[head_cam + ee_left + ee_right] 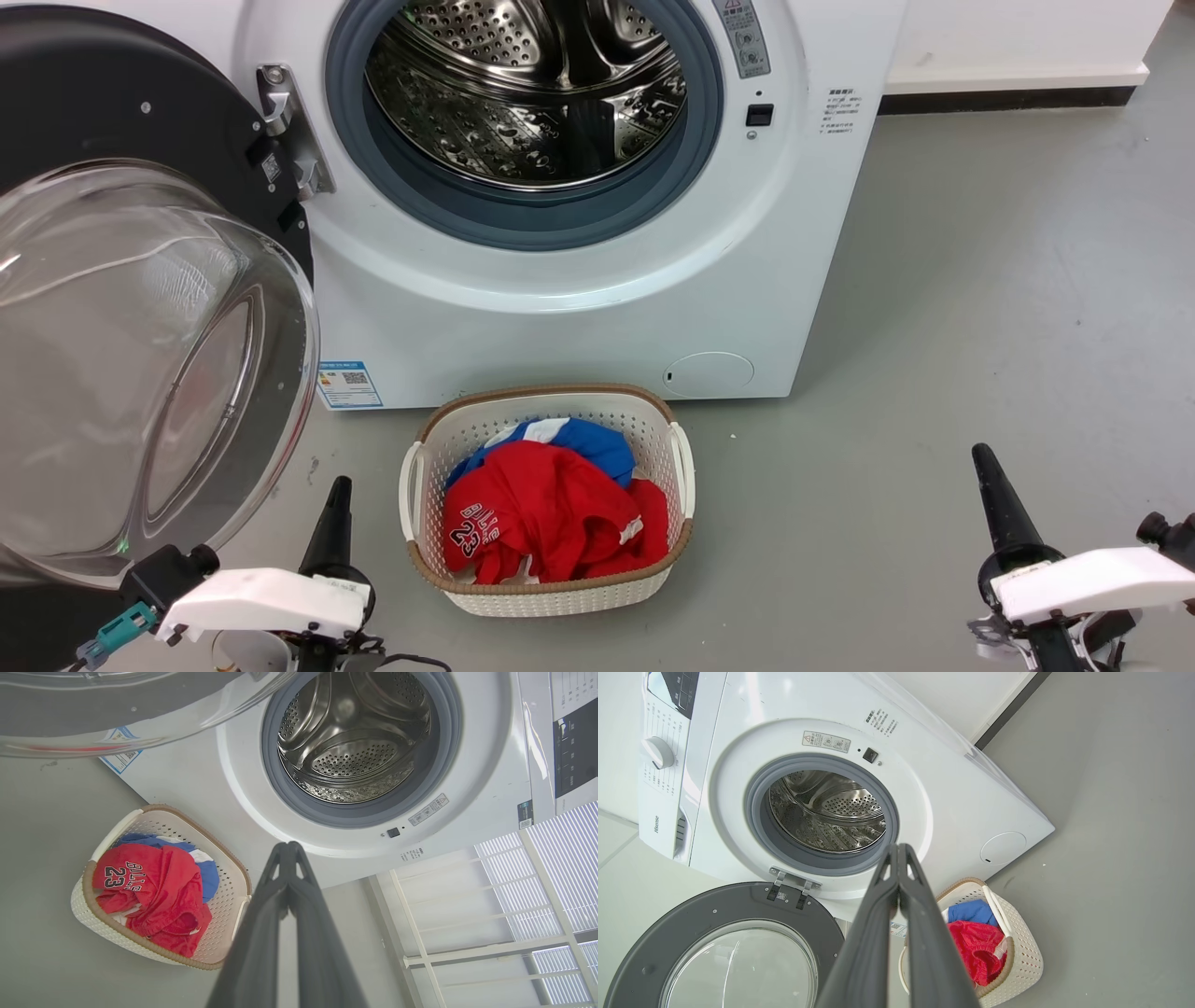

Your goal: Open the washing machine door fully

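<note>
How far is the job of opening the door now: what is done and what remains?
Done: the door stands swung wide on its hinge, leaving the drum fully exposed. In hand: nothing; the left gripper and right gripper sit low, jaws shut, touching nothing. Left: probably nothing, unless the door can swing further back.

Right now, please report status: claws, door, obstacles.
Left claw, right claw shut, empty. Washing machine door wide open. Laundry basket on floor before machine.
</note>
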Controlling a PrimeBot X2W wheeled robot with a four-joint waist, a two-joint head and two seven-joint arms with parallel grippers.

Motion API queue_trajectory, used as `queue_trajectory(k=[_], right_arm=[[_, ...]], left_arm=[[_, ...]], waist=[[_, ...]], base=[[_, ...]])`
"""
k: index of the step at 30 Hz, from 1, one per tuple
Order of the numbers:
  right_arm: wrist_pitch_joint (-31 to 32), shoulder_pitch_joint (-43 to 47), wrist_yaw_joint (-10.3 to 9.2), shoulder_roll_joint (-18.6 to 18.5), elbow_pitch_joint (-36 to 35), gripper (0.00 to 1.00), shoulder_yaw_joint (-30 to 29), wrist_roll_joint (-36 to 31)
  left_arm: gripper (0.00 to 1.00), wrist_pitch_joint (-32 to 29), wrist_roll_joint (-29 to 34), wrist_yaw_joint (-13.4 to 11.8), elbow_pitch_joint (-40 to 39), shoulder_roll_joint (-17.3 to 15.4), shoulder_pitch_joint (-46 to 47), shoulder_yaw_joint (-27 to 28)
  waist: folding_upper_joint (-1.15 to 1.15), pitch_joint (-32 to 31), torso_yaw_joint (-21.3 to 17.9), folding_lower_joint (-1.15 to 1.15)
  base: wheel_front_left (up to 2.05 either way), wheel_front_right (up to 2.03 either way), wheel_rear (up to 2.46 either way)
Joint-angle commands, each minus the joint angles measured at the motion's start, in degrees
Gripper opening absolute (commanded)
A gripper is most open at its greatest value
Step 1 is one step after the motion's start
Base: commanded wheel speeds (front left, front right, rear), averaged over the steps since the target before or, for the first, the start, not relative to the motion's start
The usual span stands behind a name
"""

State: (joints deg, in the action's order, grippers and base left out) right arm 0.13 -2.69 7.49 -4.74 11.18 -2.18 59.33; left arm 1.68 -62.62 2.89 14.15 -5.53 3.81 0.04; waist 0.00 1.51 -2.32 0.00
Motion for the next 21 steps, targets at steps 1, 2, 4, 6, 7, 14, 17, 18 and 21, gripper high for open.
queue_trajectory(k=[1,2,4,6,7,14,17,18,21], right_arm=[[0.37,-1.45,0.01,0.08,-0.28,0.0,-0.26,1.93],[0.48,-1.49,0.01,0.1,-0.22,0.0,-0.33,2.54],[0.71,-1.57,0.01,0.14,-0.08,0.0,-0.44,3.8],[0.89,-1.64,0.01,0.18,0.03,0.0,-0.56,5.12],[0.97,-1.67,0.01,0.2,0.1,0.0,-0.63,5.71],[1.59,-1.99,0.01,0.32,0.44,0.0,-0.97,9.27],[1.9,-2.16,0.01,0.39,0.61,0.0,-1.15,10.98],[1.93,-2.21,0.01,0.41,0.66,0.0,-1.21,11.57],[2.28,-2.39,0.01,0.47,0.82,0.0,-1.4,13.18]], left_arm=[[0.0,-0.42,-1.54,0.38,-0.54,-0.05,1.39,0.47],[0.0,-0.56,-2.09,0.5,-0.54,0.0,1.42,0.61],[0.0,-0.88,-3.2,0.71,-0.52,0.1,1.49,0.87],[0.0,-1.15,-4.31,0.83,-0.51,0.23,1.57,1.12],[0.0,-1.32,-4.87,0.91,-0.5,0.27,1.6,1.26],[0.0,-2.2,-8.01,1.41,-0.46,0.6,1.79,1.91],[0.0,-2.65,-9.53,1.72,-0.44,0.76,1.89,2.24],[0.0,-2.8,-10.01,1.81,-0.45,0.82,1.9,2.37],[0.0,-3.19,-11.48,1.95,-0.42,0.99,1.84,2.71]], waist=[[0.0,-0.03,0.06,0.0],[0.0,-0.05,0.09,0.0],[0.0,-0.09,0.16,0.0],[0.0,-0.13,0.23,0.0],[0.0,-0.15,0.27,0.0],[0.0,-0.27,0.47,0.0],[0.0,-0.33,0.58,0.0],[0.0,-0.35,0.61,0.0],[0.0,-0.41,0.72,0.0]], base=[[0.0,0.0,0.0],[0.0,0.0,0.0],[0.0,0.0,0.0],[0.0,0.0,0.0],[0.0,0.0,0.0],[0.0,0.0,0.0],[0.0,0.0,0.0],[0.0,0.0,0.0],[0.0,0.0,0.0]])
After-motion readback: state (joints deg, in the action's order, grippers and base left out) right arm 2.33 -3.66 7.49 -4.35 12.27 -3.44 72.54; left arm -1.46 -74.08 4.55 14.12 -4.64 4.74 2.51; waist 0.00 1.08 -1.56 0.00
